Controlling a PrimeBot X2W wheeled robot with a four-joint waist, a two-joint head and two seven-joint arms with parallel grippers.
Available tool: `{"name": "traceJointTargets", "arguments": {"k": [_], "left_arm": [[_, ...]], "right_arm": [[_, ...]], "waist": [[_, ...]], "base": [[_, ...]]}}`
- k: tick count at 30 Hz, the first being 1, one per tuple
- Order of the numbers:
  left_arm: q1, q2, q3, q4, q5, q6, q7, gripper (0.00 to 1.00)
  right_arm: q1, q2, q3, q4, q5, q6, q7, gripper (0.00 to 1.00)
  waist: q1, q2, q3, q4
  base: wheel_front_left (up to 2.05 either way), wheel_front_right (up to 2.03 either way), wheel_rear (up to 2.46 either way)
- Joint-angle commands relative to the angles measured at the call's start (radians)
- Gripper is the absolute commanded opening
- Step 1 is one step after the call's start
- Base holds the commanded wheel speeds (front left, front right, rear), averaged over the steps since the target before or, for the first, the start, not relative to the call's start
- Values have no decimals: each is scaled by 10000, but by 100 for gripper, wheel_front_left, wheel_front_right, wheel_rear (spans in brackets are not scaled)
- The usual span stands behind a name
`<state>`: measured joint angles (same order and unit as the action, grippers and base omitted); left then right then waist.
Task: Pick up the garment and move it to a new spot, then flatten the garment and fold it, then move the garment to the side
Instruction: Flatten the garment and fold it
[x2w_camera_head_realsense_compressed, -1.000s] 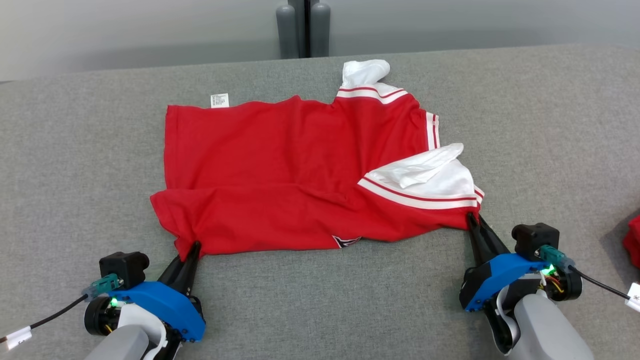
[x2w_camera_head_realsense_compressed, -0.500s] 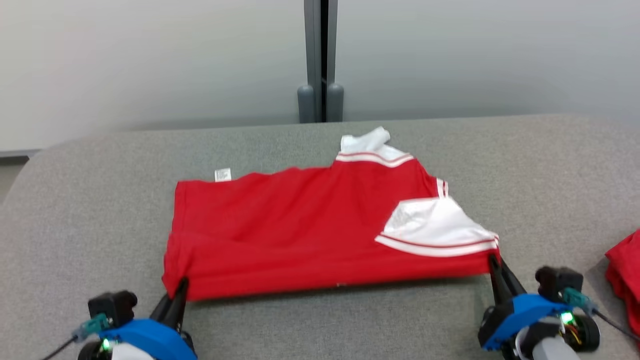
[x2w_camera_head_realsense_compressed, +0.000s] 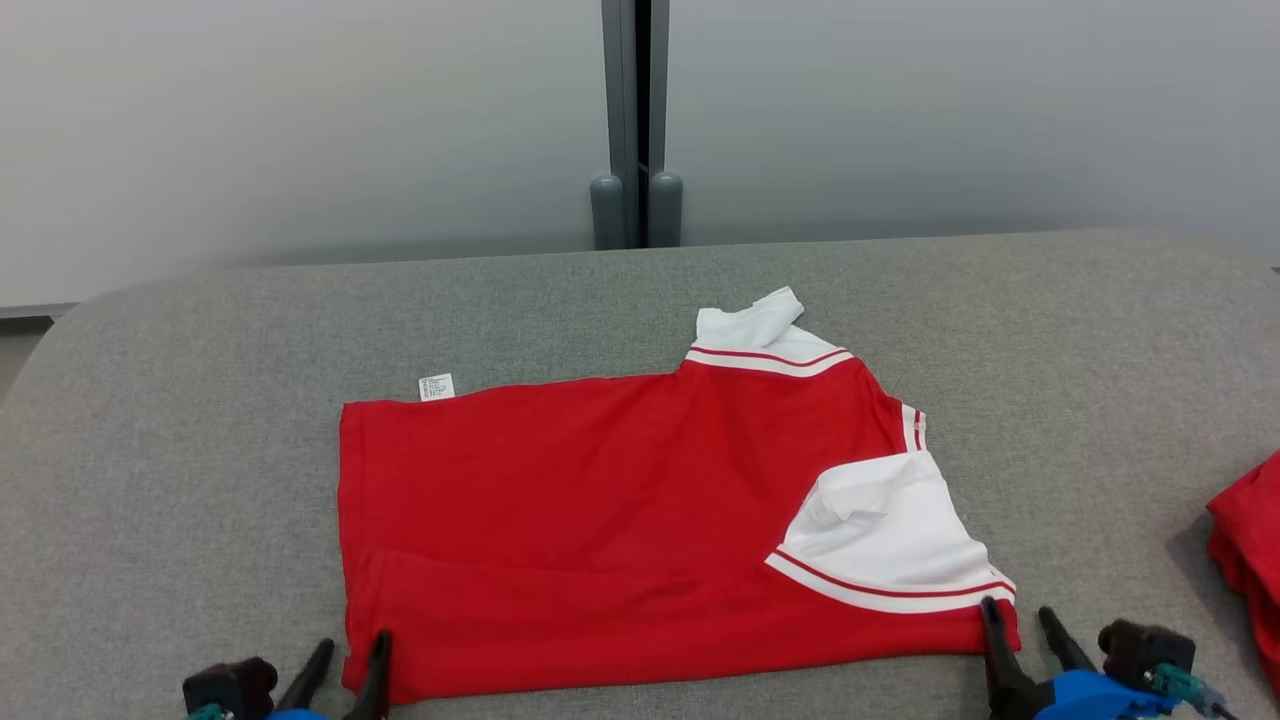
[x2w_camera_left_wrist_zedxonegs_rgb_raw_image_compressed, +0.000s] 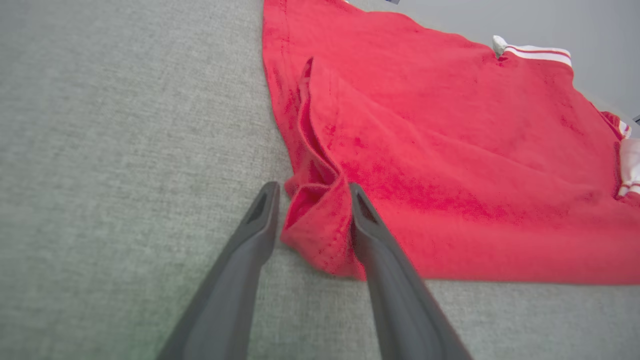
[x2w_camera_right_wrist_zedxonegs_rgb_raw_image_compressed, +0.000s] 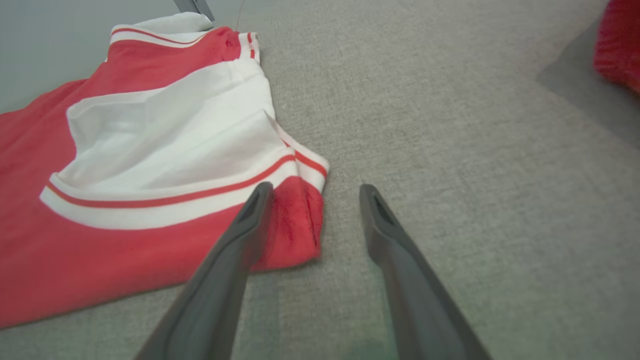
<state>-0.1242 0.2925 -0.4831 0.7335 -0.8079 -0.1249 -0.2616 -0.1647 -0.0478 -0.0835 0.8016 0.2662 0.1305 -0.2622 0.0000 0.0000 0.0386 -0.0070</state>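
The garment (x2w_camera_head_realsense_compressed: 600, 520) is a red shirt with white, red-striped sleeves, lying spread on the grey table (x2w_camera_head_realsense_compressed: 200, 350). My left gripper (x2w_camera_head_realsense_compressed: 350, 665) stands open at its near left corner; in the left wrist view the bunched red corner (x2w_camera_left_wrist_zedxonegs_rgb_raw_image_compressed: 320, 220) sits loose between the spread fingers (x2w_camera_left_wrist_zedxonegs_rgb_raw_image_compressed: 250, 250). My right gripper (x2w_camera_head_realsense_compressed: 1015, 625) is open at the near right corner. There, the red hem (x2w_camera_right_wrist_zedxonegs_rgb_raw_image_compressed: 295, 225) lies by the left finger (x2w_camera_right_wrist_zedxonegs_rgb_raw_image_compressed: 235, 250), and bare table shows between the two fingers.
Another red cloth (x2w_camera_head_realsense_compressed: 1250, 560) lies at the table's right edge, also at the top right of the right wrist view (x2w_camera_right_wrist_zedxonegs_rgb_raw_image_compressed: 617, 45). A grey wall with a dark vertical post (x2w_camera_head_realsense_compressed: 632, 120) stands behind the table. A small white label (x2w_camera_head_realsense_compressed: 436, 387) sticks out at the shirt's far left.
Both grippers have opened and let go of the shirt's near corners. The shirt now lies flatter on the table. The head camera has tilted up, so the picture has shifted.
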Motion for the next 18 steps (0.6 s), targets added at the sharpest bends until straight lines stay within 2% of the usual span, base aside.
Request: {"name": "traceJointTargets", "arguments": {"k": [1,5,10,14,18], "left_arm": [[-301,118,162,-160,160,11,-43,100],[-1040,592,305,-555,687,-21,-27,100],[-2718,1601,-57,-907,1060,-71,1031,100],[-3802,2277,-492,-1072,574,-57,2102,100],[-4465,2871,-1025,-1059,-137,-56,2673,100]], "right_arm": [[-309,-51,-53,-228,-118,4,-27,100],[-796,-50,-39,-695,-424,2,-28,100],[-1912,-50,421,-871,-649,2,-19,100],[-2921,-48,1046,-906,-562,2,58,100],[-3664,-55,1569,-919,-357,2,56,100]], "waist": [[0,0,106,45],[0,0,433,52],[0,0,981,-27],[0,0,1646,-270],[0,0,2277,-509]], "base": [[0,0,0],[0,0,0],[0,0,0],[0,0,0],[0,0,0]]}}
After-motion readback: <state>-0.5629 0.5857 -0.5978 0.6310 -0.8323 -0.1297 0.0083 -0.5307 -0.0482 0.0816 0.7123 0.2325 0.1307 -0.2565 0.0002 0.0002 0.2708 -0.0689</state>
